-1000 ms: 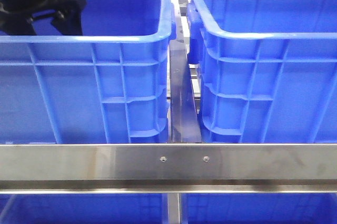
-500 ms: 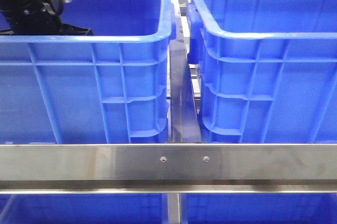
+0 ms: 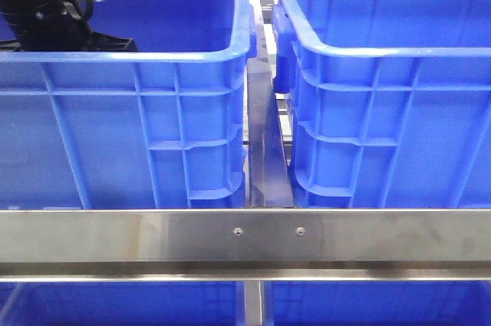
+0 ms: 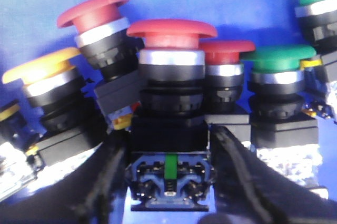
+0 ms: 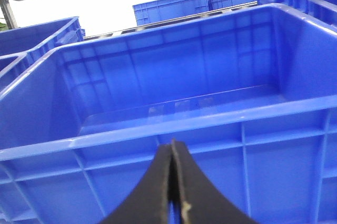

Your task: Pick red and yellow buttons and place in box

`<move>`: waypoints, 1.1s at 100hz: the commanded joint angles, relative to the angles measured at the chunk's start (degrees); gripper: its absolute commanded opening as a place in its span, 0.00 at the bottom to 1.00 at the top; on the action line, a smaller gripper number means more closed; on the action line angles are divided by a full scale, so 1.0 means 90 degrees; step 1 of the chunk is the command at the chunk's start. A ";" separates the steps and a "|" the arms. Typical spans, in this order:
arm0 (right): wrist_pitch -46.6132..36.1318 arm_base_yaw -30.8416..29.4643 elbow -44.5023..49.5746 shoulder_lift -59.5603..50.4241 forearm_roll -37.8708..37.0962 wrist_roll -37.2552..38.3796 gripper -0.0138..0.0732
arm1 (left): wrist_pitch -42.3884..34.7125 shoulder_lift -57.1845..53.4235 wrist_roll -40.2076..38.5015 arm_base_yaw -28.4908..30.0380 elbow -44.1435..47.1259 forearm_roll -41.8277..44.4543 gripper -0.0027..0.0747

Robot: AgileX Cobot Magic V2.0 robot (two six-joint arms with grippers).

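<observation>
The left arm [image 3: 46,11] reaches down into the left crate [image 3: 138,142], its claw hidden below the rim from the front. The wrist camera shows the left claw [image 4: 168,182] with fingers [image 4: 105,176] spread either side of a red button's [image 4: 171,37] black base, not visibly pinching it. A yellow button [image 4: 39,66] stands well to one side of the claw, another red button [image 4: 95,10] between them; green buttons [image 4: 276,58] stand on the other side. The right claw [image 5: 172,192] hangs pressed together, empty, just before the box [image 5: 174,124], whose interior holds nothing visible.
</observation>
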 commanded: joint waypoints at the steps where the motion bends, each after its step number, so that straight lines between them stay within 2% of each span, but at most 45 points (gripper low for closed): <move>1: -0.0564 0.0001 -0.0124 -0.0162 -0.0048 -0.0012 0.08 | -0.0221 -0.0624 -0.0020 -0.0062 -0.0175 -0.0042 0.01; 22: -0.0564 0.0001 -0.0124 -0.0162 -0.0048 -0.0012 0.08 | -0.0011 -0.1526 0.0127 -0.0101 -0.0175 -0.0054 0.01; 36: -0.0564 0.0001 -0.0124 -0.0162 -0.0048 -0.0012 0.08 | 0.0191 -0.2177 0.0188 -0.0426 -0.0154 -0.0054 0.01; 61: -0.0564 0.0001 -0.0124 -0.0162 -0.0048 -0.0012 0.08 | 0.0300 -0.3042 0.0315 -0.1727 -0.0154 -0.0040 0.01; 83: -0.0564 0.0001 -0.0124 -0.0162 -0.0048 -0.0012 0.08 | 0.0250 -0.3274 0.0322 -0.2827 -0.0154 0.0011 0.01; 110: -0.0749 0.0001 -0.0124 -0.0162 -0.0048 -0.0012 0.08 | 0.0101 -0.3274 0.0467 -0.3621 -0.0138 0.0033 0.01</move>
